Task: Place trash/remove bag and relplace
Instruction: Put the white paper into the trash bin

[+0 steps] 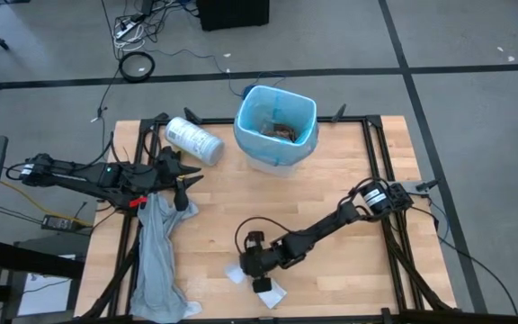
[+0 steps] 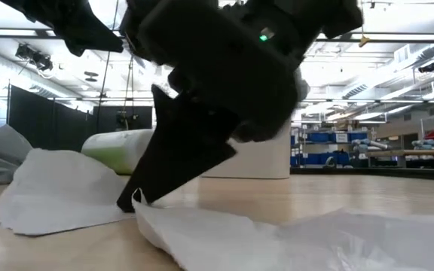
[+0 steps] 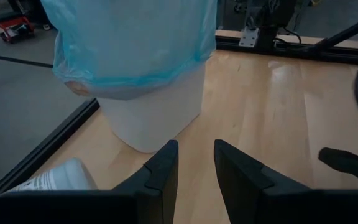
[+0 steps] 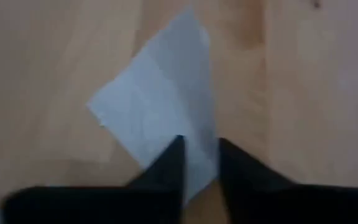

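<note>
A white bin lined with the light-blue bag stands at the table's far middle, with brown trash inside; the left wrist view shows the bag close ahead. Two white papers lie near the front edge, one left of the other. My right gripper is down between them, its fingers a little apart over a corner of the left paper. My left gripper is open and empty, above the table's left side. My right gripper has its fingertips down on the near corner of the left white paper, slanting down from the table's right. That corner shows flat in the gap between the two fingers. The paper is bent, part of it standing up off the table.
A white printed canister lies left of the bin. A long grey plastic sheet lies at the table's left front, under the left arm. Black frame rails run along the table's sides. Bare wood shows in the middle.
</note>
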